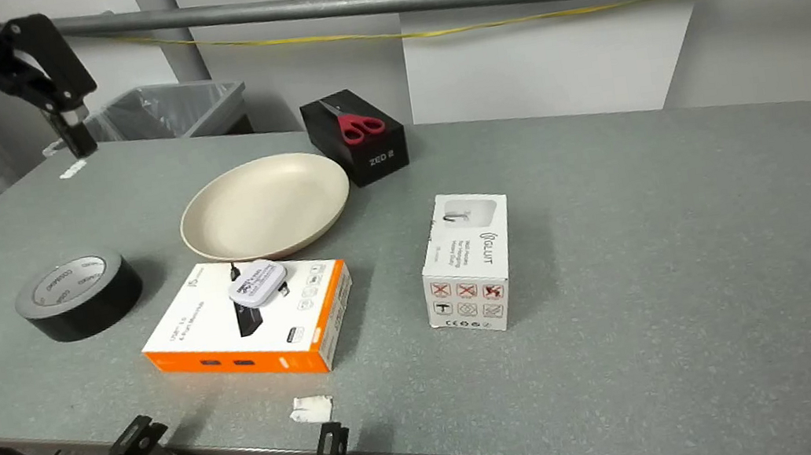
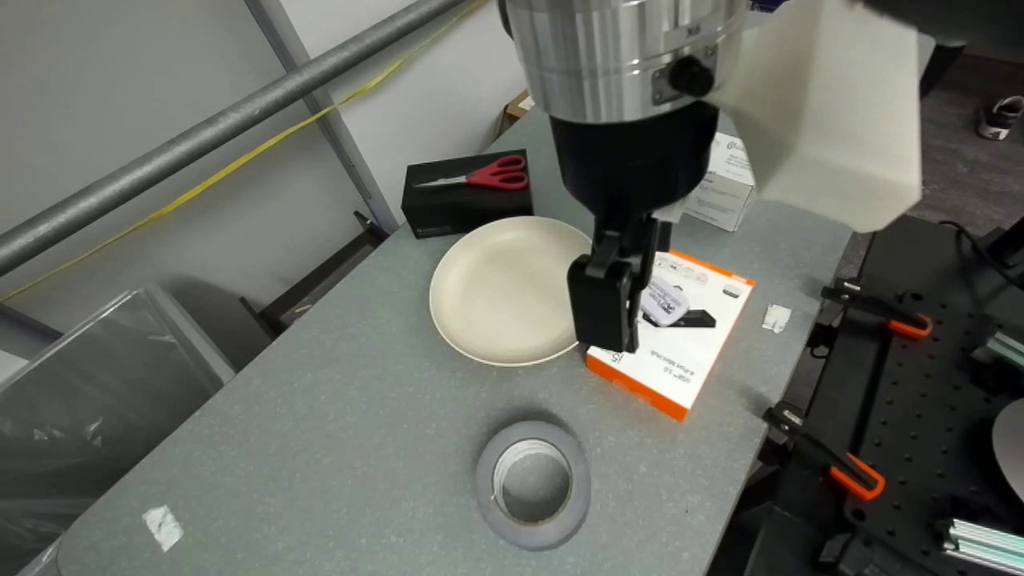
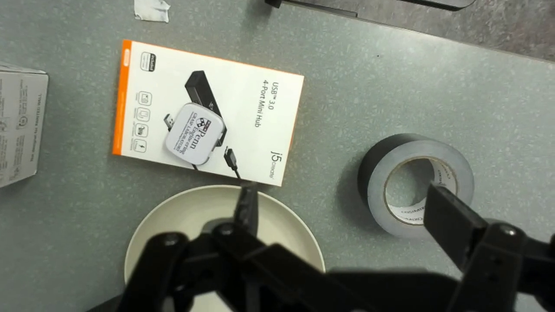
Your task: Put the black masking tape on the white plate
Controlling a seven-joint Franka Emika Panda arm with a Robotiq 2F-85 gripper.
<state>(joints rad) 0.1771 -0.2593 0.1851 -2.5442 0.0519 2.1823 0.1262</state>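
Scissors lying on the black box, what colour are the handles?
Red; the handles show best in an exterior view.

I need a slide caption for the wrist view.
Wrist view: open, empty gripper, with the tape roll on the table, apart from the plate.

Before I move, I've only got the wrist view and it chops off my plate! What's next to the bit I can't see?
Observer: Red-handled scissors, lying on a black box beside the plate.
Operator: Whoa! Am I down low or up high?
Observer: High: an exterior view shows the gripper hanging well above the table.
Operator: Cool! What's off the side that I can't see?
Observer: A grey bin, beyond the table's edge.
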